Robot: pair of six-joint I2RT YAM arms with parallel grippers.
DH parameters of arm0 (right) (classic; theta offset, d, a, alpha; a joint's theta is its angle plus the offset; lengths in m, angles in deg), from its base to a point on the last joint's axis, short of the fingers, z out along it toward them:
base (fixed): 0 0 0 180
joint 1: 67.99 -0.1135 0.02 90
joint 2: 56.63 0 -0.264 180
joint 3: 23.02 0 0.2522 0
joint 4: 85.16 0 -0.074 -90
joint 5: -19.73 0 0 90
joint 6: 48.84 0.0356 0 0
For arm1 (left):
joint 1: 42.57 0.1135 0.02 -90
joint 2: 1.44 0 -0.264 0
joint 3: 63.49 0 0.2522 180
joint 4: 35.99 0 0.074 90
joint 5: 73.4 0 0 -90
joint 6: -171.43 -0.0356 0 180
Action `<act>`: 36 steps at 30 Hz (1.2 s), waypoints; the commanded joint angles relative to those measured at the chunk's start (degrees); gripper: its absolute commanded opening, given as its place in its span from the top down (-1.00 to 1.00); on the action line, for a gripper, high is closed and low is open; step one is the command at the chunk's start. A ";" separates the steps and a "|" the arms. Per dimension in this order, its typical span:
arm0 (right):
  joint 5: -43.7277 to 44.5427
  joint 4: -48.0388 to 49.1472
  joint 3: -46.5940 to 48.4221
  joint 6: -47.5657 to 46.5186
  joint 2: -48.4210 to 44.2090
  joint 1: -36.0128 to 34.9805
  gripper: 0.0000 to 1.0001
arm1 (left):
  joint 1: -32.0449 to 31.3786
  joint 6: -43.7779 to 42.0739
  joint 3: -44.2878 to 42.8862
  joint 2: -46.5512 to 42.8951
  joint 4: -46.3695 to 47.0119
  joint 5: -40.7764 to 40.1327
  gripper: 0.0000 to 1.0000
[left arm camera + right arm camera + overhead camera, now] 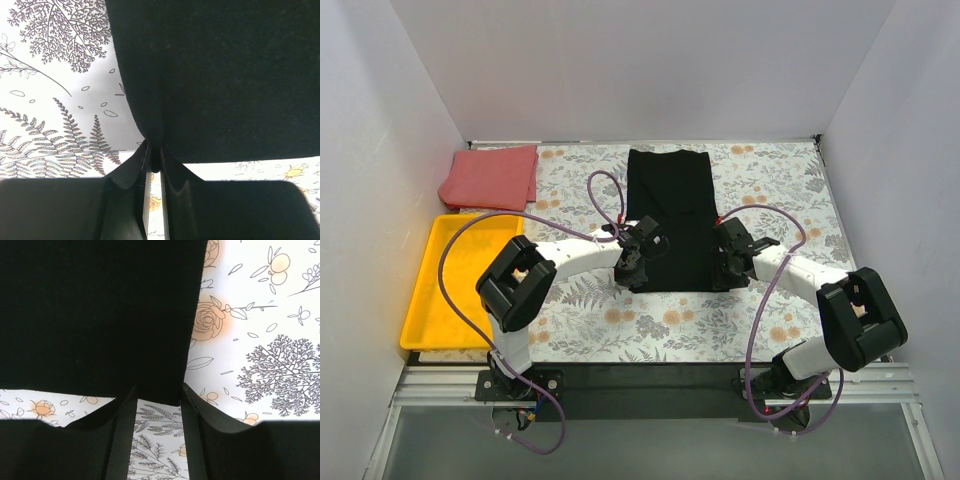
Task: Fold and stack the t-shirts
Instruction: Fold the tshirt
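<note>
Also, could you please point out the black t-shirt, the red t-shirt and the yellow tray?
black t-shirt (670, 200): top view, middle of the cloth.
red t-shirt (490, 177): top view, centre of the fold.
yellow tray (428, 300): top view, bare floor.

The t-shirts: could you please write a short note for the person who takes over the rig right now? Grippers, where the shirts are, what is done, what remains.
Left gripper: shut on the near left corner of the black t-shirt.
Right gripper: open, one finger on each side of the near right corner, not gripping yet.
Black t-shirt: a flat narrow strip mid-table on the floral cloth, no sleeves showing.
Coral-red t-shirt: folded, at the far left, beyond the yellow tray.
Done: one shirt folded, the other narrowed.
Left: probably grip the right corner, fold across, stack both.
</note>
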 commanded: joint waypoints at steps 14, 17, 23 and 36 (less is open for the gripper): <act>-2.26 -2.36 -7.65 -1.29 3.21 -2.03 0.84 | -0.57 -0.17 3.44 -0.19 -6.44 1.73 1.00; -4.54 -6.21 -8.26 -1.82 1.10 -2.99 0.97 | -0.57 0.44 6.95 -3.52 -7.32 3.92 1.00; -12.79 -18.77 -9.06 -1.12 -10.31 -7.55 0.97 | -5.22 4.57 14.32 -12.66 -15.84 8.74 1.00; -14.85 -44.20 10.61 -4.81 -14.75 -9.68 0.97 | -12.20 12.51 11.37 -27.44 -27.37 18.00 1.00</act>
